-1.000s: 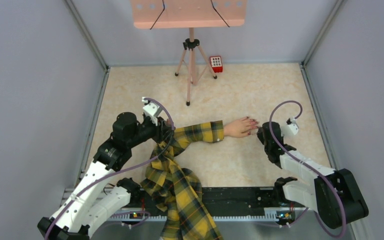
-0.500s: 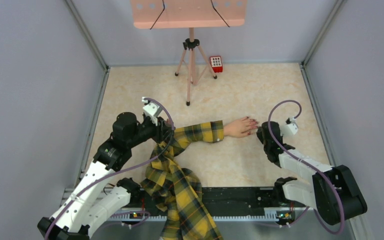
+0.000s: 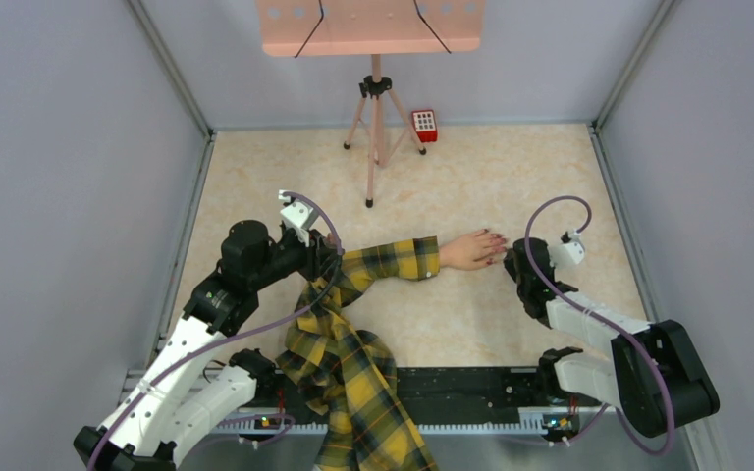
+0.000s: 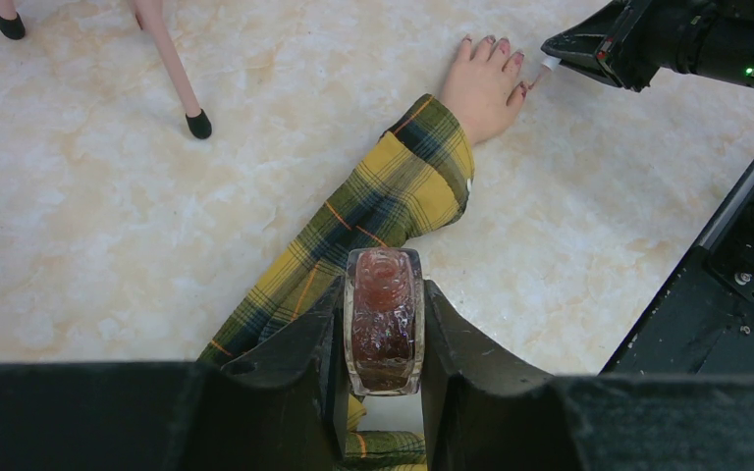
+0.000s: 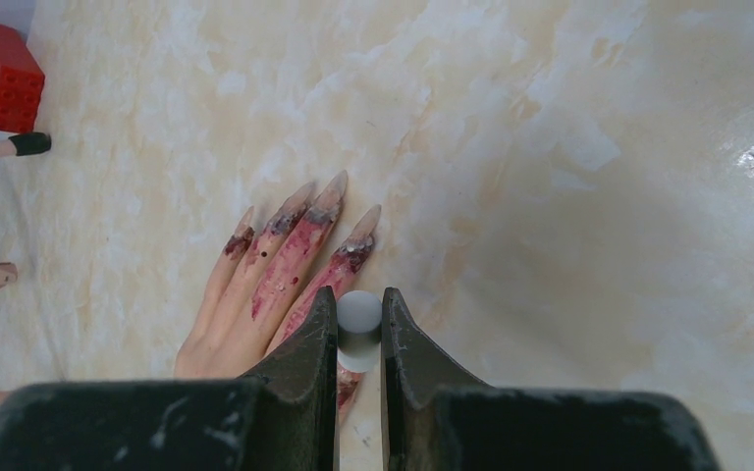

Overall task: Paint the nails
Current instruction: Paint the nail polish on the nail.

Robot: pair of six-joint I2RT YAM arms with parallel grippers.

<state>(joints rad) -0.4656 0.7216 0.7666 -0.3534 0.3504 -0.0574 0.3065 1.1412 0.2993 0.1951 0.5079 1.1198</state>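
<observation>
Both fingers of the right gripper (image 5: 357,304) are pressed tight on a short white brush stub (image 5: 359,316), with no gap on either side. From the right wrist the brush stub shows between the fingers. From the left wrist the white stub (image 4: 548,64) pokes out of the right gripper (image 4: 562,51) just beside the nearest digit of the hand (image 4: 481,88); I cannot tell whether it touches. The nails (image 5: 330,191) lie just ahead of the gripper: 4 long pointed tips fan out over the table (image 5: 569,177), pale at their ends, with dark red smeared at their bases and down the fingers of the hand (image 5: 255,304). From above, the nails (image 3: 496,238) point right, at the right gripper (image 3: 513,261), and the hand (image 3: 466,250) lies flat near the middle of the table (image 3: 471,167). Fingers of the left gripper (image 4: 383,294) are clamped on a small clear bottle (image 4: 383,329) of dark red polish, held upright between them, well apart from the hand. Below it runs the yellow-black plaid sleeve (image 4: 393,196), stretched from the left gripper (image 3: 329,257) to the wrist. More of the shirt (image 3: 353,392) drapes over the near edge between the 2 arm bases. At the far side stands a pink tripod (image 3: 375,128) carrying a pink board (image 3: 368,25), with a red box (image 3: 424,125) just right of it.
</observation>
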